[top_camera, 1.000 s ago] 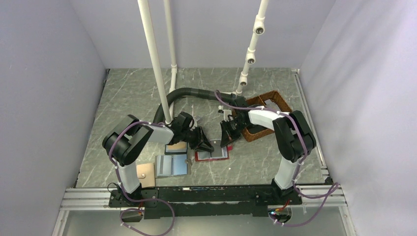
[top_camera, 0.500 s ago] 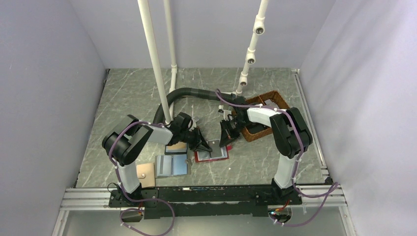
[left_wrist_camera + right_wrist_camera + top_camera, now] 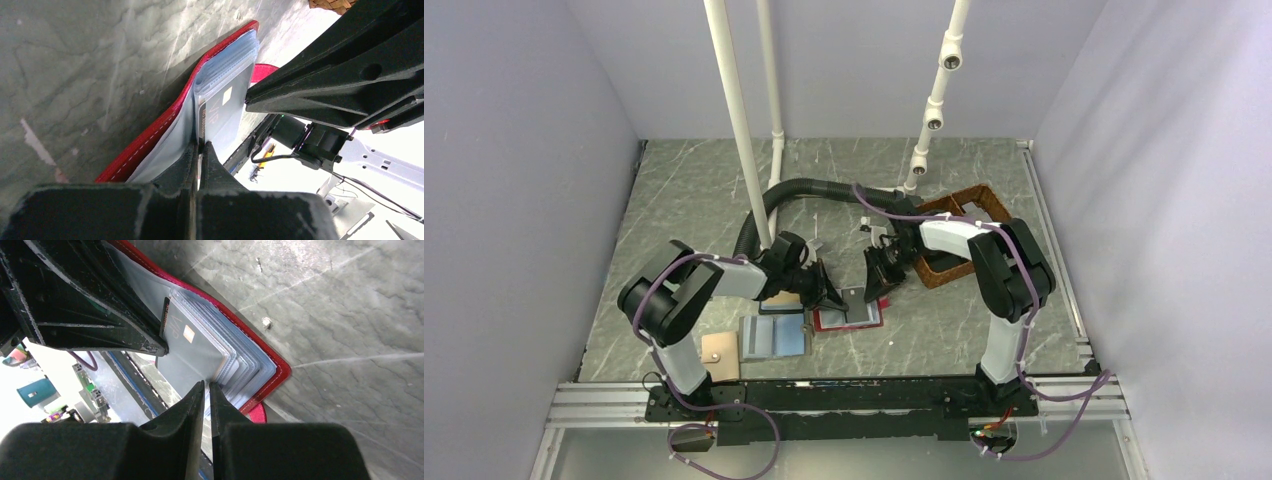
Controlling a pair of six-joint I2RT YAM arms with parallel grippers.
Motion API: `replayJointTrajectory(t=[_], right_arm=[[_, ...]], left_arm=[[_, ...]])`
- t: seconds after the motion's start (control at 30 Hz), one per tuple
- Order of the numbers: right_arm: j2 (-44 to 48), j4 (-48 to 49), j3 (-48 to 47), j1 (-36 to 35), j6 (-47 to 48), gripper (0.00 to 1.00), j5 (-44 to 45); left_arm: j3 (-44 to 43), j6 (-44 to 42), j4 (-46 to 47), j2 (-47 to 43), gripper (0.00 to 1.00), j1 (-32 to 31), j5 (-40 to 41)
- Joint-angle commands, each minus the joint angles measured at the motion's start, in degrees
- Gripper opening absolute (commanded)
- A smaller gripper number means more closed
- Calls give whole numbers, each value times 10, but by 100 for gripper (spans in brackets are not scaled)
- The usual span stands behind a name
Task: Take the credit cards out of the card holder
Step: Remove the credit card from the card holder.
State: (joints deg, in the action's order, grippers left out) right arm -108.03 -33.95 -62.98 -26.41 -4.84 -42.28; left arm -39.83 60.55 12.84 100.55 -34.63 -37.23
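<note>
Left wrist: left gripper [image 3: 200, 146] pinched shut on card [image 3: 222, 117] end; length running away toward right gripper [image 3: 206, 386], narrow at holder [image 3: 272, 372] edge, grip unclear. Holder open on table [image 3: 75, 75], between both.

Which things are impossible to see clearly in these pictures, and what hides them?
- Top view: the red bifold card holder is partly covered by the left fingers and right fingers; its cards are too small.
- Right wrist view: whether the right fingers pinch the grey card with a gold chip or a clear sleeve; their tips cover the contact.
- Left wrist view: the card count; sleeves overlap.
</note>
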Motion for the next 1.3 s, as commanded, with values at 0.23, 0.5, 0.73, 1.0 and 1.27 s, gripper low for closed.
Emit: replayJointTrajectory(t=[0.23, 0.5, 0.73, 1.0, 1.27], right_arm=[[-45, 4, 22, -6, 39, 12, 151], [-36, 6, 26, -7, 43, 13, 157], [-26, 7, 27, -7, 43, 14, 159], [36, 11, 26, -7, 85, 24, 84], [82, -86, -48, -2, 210, 40, -85]], left_arm=[[26, -33, 6, -32, 0, 29, -59], [23, -29, 9, -35, 0, 34, -68], [12, -74, -87, -83, 0, 45, -39], [-16, -137, -216, -149, 0, 56, -19], [-59, -183, -256, -192, 0, 57, -14]])
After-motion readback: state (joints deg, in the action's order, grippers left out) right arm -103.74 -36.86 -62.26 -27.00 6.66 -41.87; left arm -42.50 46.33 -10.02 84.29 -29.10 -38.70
